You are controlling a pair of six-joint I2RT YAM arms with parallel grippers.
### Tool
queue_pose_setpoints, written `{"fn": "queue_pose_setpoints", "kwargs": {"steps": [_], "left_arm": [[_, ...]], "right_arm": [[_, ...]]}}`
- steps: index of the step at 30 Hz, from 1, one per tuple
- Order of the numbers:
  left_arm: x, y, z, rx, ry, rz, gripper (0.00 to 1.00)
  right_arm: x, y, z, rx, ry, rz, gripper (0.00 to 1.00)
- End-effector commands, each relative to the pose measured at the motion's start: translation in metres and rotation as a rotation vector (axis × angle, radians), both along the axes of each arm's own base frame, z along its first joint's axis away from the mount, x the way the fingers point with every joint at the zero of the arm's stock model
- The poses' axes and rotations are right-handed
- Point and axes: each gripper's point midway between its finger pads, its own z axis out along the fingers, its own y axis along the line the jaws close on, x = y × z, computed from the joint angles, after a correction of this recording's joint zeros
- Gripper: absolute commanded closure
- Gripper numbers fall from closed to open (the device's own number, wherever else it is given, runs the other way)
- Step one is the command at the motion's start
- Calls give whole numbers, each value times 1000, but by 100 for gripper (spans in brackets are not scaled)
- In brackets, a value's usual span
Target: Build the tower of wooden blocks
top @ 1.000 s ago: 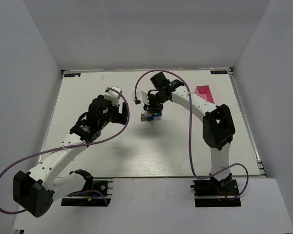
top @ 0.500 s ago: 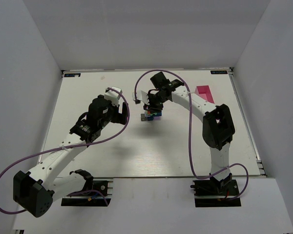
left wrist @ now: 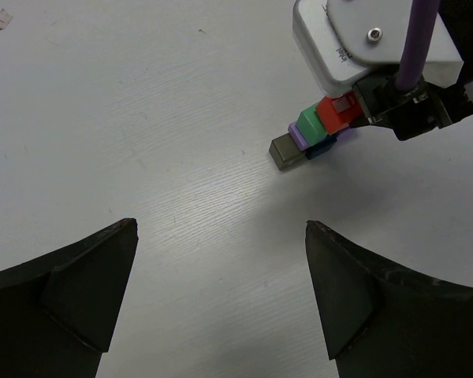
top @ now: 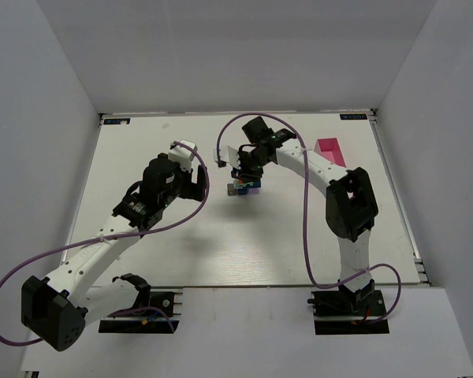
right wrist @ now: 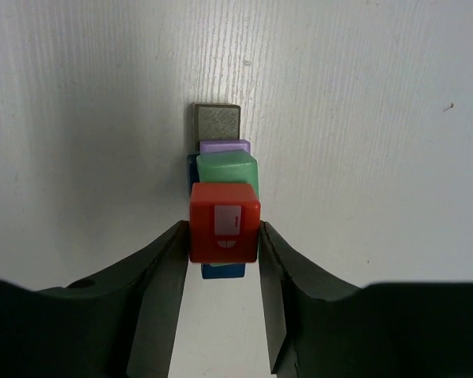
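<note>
**Q:** Where is the tower, and what is holding it?

**A:** The wood block tower [top: 244, 186], a small cluster of painted wooden cubes, sits on the white table [top: 221, 244] to the left of the pink rectangular plastic tray [top: 329, 151], well apart from it. The right gripper [right wrist: 221, 236] reaches over it from the tray's side. Its two dark fingers [right wrist: 169, 268] are clenched on the square red wooden block [right wrist: 225, 220], one pressed to each side face.

**Q:** What lies under the red block?

**A:** In the right wrist view, a mint-green block [right wrist: 227, 169], a purple block [right wrist: 225, 146] and a dark grey block [right wrist: 217, 122] step away from it in a row. A blue block [right wrist: 221, 270] peeks out beneath. Whether the red block already rests on the green one or hangs just above it, I cannot tell.

**Q:** And the other arm?

**A:** The left gripper [left wrist: 221, 226] hovers further from the tray than the tower, with its fingers spread wide and grasping nothing.

**Q:** How should this placing step go?

**A:** In my judgement, the red block should be centred over its support and seated flat. The fingers should then part evenly and only a little, and lift straight up. A sideways drag could topple the narrow, staggered stack.
</note>
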Motion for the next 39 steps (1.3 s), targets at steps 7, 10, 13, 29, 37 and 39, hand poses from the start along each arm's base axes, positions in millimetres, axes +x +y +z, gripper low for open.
{"fn": "queue_pose_setpoints", "kwargs": {"steps": [7, 10, 13, 29, 37, 39], "left_arm": [[2, 2, 22, -21, -52, 9, 3], [2, 2, 22, -21, -52, 9, 3], [2, 2, 22, -21, -52, 9, 3], [3, 5, 23, -15, -55, 26, 3], [2, 6, 18, -10, -48, 26, 3], [2, 6, 18, -10, -47, 26, 3]], "right_arm": [[6, 9, 10, 25, -35, 1, 43], [6, 7, 10, 23, -33, -1, 43], [5, 7, 11, 26, -36, -1, 36], [-5, -9, 27, 53, -88, -4, 10], [-8, -33, 22, 51, -119, -44, 10], [-7, -41, 19, 61, -115, -65, 10]]}}
